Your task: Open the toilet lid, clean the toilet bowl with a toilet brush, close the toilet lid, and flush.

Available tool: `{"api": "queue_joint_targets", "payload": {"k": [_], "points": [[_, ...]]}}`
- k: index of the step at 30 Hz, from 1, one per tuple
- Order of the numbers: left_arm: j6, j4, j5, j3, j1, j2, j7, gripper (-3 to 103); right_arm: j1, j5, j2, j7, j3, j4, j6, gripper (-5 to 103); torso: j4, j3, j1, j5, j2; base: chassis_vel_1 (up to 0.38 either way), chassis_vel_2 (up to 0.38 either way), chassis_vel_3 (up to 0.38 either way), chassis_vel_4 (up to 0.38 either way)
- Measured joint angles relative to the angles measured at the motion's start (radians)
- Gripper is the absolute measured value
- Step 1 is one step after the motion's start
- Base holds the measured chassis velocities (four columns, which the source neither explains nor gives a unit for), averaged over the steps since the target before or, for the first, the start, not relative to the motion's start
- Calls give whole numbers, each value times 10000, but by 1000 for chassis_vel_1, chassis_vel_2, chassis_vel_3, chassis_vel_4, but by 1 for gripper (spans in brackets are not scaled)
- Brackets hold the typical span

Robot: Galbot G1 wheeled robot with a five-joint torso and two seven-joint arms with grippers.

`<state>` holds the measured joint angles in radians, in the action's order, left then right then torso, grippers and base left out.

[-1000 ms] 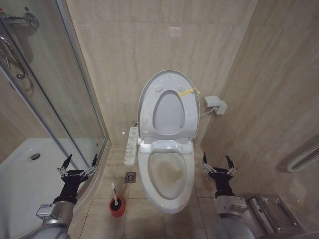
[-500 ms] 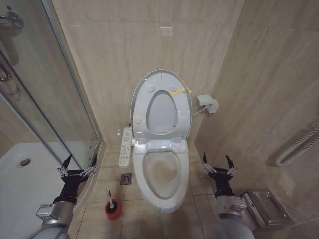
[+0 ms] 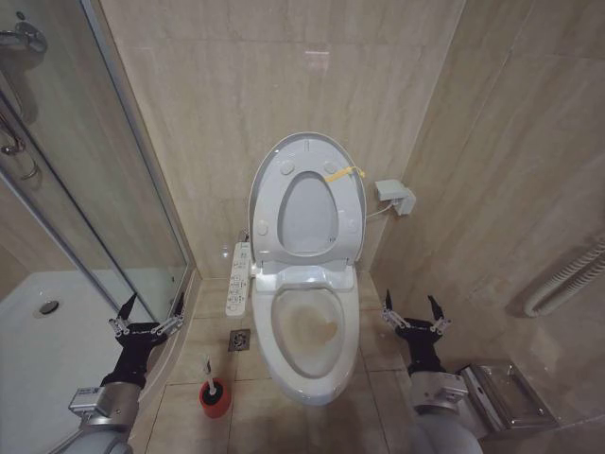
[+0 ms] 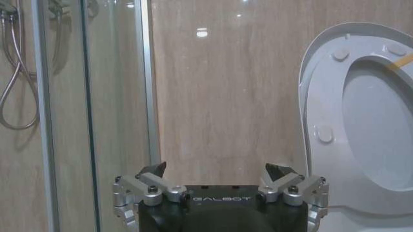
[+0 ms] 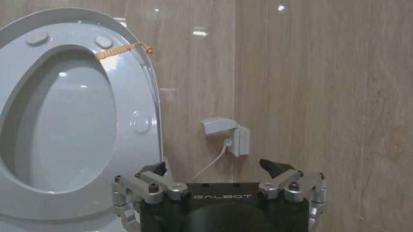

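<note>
Toilet lid [image 3: 307,144]: raised upright against the tiled back wall, with the white seat ring [image 3: 267,203] lifted flat against it; 4 bumper pads on the ring face the camera. A small yellow strap [image 3: 342,174] sits at the upper right edge of the raised parts, though which of the 2 it is fixed to cannot be told.

Toilet bowl [image 3: 281,364]: open to view below the raised lid, centred in the head view, its inside stained yellowish-brown around the water.

Toilet brush [image 3: 208,371]: standing in its round red holder [image 3: 215,401] on the floor tiles, just to the left of the bowl's front and near a small square floor drain [image 3: 240,340]. The thin white handle leans slightly; the bristle head is hidden in the cup.

Left gripper [image 3: 147,311]: held low at the left of the bowl, above the edge of the shower tray [image 3: 38,355], fingers spread wide and holding nothing. In the left wrist view the 2 dark fingertips [image 4: 152,169] stand well apart before the beige wall.

Right gripper [image 3: 412,311]: held low at the right of the bowl, near the side wall, fingers likewise spread and empty.

Long white button panel [image 3: 239,278]: beside the bowl's left rear. A wall socket [image 3: 394,197] with a plugged cable sits right of the lid.
</note>
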<state>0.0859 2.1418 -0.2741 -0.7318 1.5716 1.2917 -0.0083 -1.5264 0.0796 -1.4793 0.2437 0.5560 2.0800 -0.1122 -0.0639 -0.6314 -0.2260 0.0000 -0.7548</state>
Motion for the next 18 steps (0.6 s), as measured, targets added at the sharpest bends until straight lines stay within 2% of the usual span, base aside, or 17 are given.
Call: {"api": "queue_joint_targets", "payload": {"k": [18], "points": [[0,0,0,0,0,0,0,100,0,0,0,0,0,0,0,100,0,0,0,0,0,0,0,0,0]]}}
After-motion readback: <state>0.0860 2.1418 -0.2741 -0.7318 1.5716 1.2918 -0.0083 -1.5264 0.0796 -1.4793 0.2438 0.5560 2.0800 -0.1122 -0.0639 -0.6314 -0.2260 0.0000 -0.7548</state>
